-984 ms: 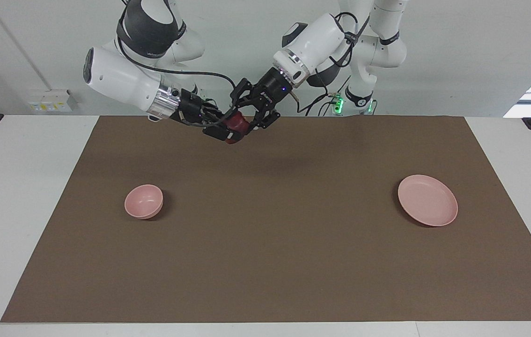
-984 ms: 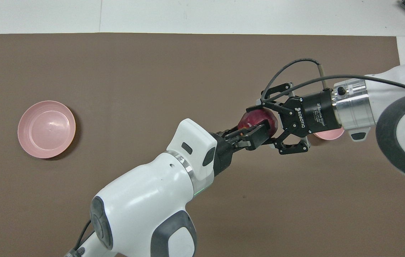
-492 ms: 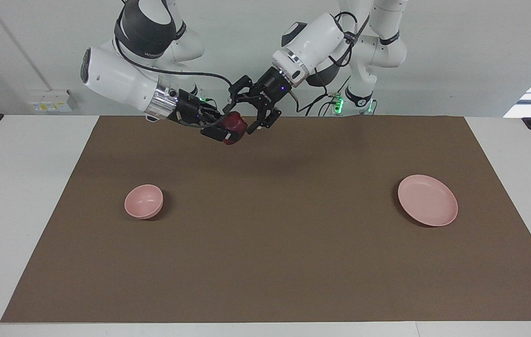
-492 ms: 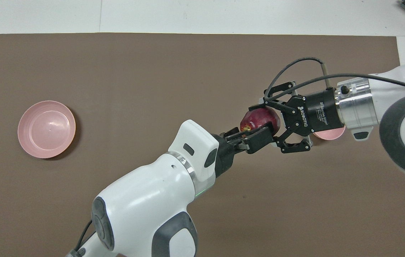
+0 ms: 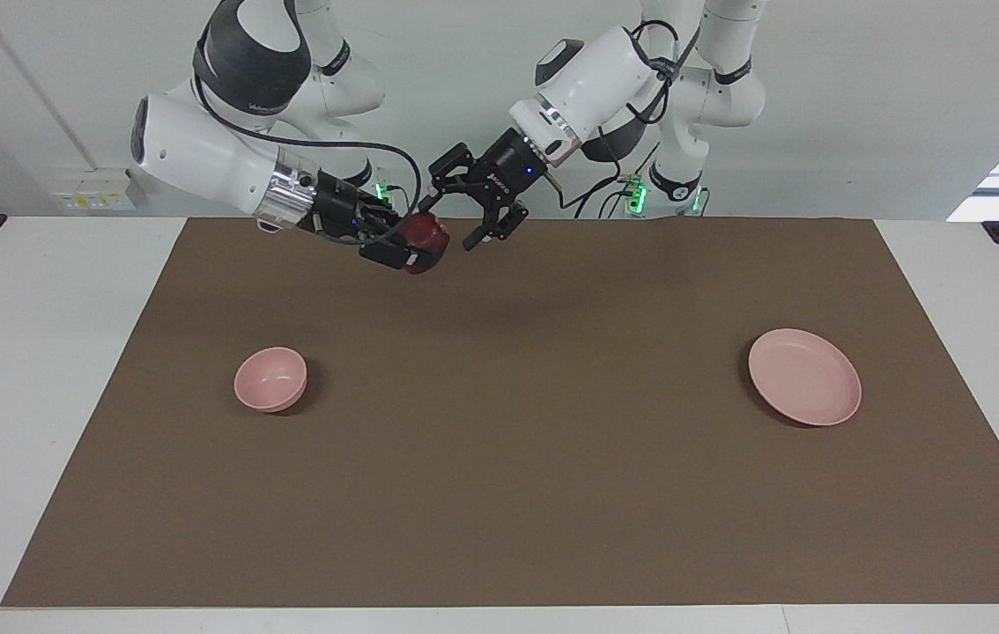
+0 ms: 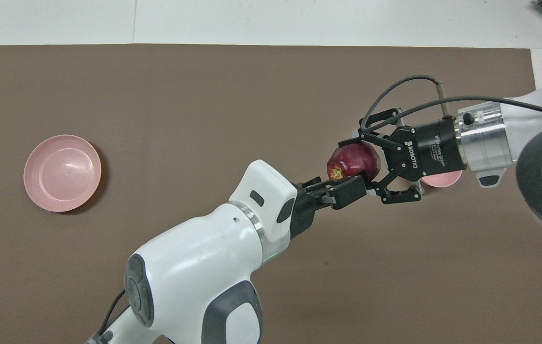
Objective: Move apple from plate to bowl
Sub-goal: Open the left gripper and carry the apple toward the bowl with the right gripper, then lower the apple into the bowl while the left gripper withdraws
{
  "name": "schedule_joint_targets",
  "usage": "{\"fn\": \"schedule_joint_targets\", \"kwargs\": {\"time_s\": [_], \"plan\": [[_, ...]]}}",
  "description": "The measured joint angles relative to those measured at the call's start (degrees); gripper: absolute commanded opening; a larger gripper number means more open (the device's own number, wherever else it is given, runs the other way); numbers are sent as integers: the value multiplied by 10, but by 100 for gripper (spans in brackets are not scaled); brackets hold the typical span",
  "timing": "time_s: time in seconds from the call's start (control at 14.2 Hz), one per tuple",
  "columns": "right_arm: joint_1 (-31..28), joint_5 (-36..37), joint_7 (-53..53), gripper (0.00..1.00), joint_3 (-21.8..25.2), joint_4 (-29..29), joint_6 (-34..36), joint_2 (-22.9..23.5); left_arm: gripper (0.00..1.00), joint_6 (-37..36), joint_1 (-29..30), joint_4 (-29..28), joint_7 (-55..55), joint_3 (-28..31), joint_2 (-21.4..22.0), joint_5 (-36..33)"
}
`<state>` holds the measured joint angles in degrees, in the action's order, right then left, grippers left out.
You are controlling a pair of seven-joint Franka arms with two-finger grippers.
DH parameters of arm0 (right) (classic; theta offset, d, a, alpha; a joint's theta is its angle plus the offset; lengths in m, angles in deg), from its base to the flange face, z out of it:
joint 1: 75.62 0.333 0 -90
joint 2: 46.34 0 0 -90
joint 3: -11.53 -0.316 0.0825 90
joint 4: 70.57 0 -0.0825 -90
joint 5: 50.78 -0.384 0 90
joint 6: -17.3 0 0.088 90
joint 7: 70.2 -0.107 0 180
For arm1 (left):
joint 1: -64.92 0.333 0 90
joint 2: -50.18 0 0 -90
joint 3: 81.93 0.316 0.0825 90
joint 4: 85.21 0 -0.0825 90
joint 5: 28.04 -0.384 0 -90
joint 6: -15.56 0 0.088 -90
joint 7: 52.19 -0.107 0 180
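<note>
— Where is the apple (image 5: 425, 239)?
— Aloft over the brown mat (image 5: 517, 493), clamped by the right gripper (image 5: 411, 249); the left gripper (image 5: 455, 208) gapes beside it.
— And the dishes?
— The bowl (image 5: 270, 379) and plate (image 5: 804, 376) sit well apart.

At mid-height of the facing view, the small deep pale pink bowl (image 5: 270, 379) sits on the brown table mat (image 5: 517, 493) toward the right arm's end. The flat round pale pink plate (image 5: 804, 377) lies well apart, toward the left arm's end. In the upper middle of the frame, the small dark red apple (image 5: 425, 238) is held up in the right gripper (image 5: 411, 245), with the left gripper (image 5: 455, 220) just beside it.
</note>
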<state>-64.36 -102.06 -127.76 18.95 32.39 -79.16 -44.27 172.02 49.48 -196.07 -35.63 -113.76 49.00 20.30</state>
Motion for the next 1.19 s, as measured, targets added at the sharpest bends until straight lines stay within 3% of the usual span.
{"fn": "schedule_joint_targets", "kwargs": {"time_s": [0.42, 0.63, 0.84, 1.19], "plan": [[-45, 128, 107, 0, 2, -1, 64, -4, 100, -200, 101, -1, -4, 5, 7, -18], [-48, 224, 200, 0, 2, 2, 59, -3, 100, -288, 159, -1, -5, 7, 9, -128], [-50, 289, 325, 0, 2, 26, -24, 16, 100, -338, 194, 6, -6, 7, 9, -237], [-55, 441, 502, 0, 2, 43, -112, 55, 100, -352, 224, 18, -23, 8, 8, -309]]}}
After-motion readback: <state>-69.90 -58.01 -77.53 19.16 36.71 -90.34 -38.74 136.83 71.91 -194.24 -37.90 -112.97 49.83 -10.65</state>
